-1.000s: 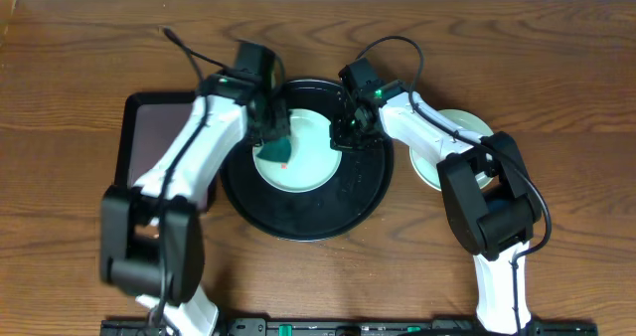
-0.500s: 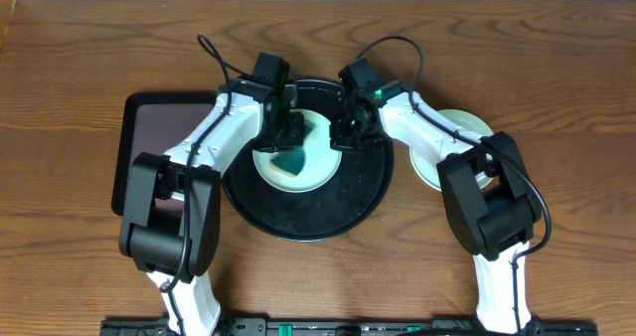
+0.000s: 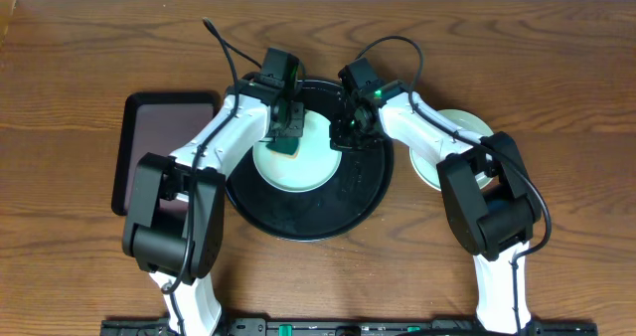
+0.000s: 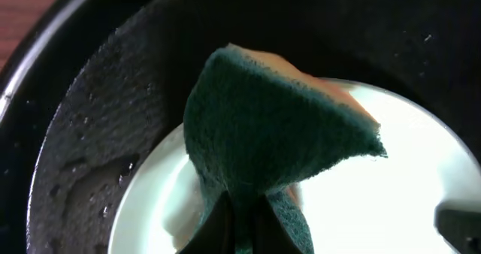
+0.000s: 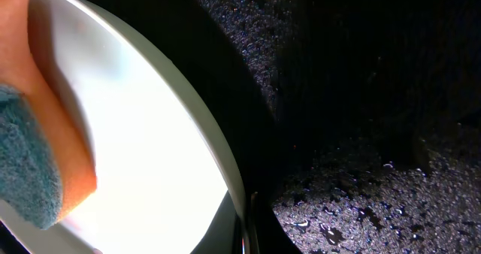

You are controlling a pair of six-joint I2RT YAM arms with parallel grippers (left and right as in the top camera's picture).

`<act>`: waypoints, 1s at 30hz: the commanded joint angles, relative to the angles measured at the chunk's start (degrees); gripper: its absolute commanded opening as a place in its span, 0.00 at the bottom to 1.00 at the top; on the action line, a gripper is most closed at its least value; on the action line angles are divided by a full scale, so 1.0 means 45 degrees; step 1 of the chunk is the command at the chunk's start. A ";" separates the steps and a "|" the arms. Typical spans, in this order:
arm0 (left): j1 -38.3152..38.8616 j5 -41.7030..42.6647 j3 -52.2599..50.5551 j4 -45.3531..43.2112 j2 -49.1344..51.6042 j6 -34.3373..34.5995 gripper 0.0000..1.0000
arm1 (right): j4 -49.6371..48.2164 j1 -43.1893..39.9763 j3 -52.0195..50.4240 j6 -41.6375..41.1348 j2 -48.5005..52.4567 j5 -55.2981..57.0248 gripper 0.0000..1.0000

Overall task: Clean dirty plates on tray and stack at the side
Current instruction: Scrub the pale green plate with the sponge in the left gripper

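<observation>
A pale blue-green plate (image 3: 298,167) lies in the left half of the round black tray (image 3: 333,212). My left gripper (image 3: 286,135) is shut on a green and orange sponge (image 4: 278,130) and presses it on the plate's left side. My right gripper (image 3: 348,129) is shut on the plate's right rim (image 5: 225,171). The right wrist view shows the sponge (image 5: 34,160) on the plate and the wet tray floor (image 5: 361,134). I see no red smear on the plate. Another pale plate (image 3: 463,125) lies on the table at the right, partly under my right arm.
A rectangular dark maroon tray (image 3: 159,137) lies left of the black tray, under my left arm. The black tray's floor (image 4: 98,141) is wet. Bare brown table (image 3: 79,58) surrounds everything.
My left gripper has moved the sponge only a little on the plate's left side. A red spot seen beside the sponge a second ago no longer shows. The right arm has not moved.
</observation>
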State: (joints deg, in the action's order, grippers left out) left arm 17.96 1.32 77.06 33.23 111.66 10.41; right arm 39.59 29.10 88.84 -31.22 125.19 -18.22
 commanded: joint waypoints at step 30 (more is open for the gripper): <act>-0.0253 -0.1156 -0.0078 0.3084 0.0146 0.0991 0.07 | 0.0092 0.0083 -0.0447 -0.0194 0.0335 0.1044 0.01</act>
State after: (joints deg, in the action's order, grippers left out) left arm 17.10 0.69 77.08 42.70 111.66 12.86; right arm 39.46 29.10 88.79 -31.20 125.19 -18.22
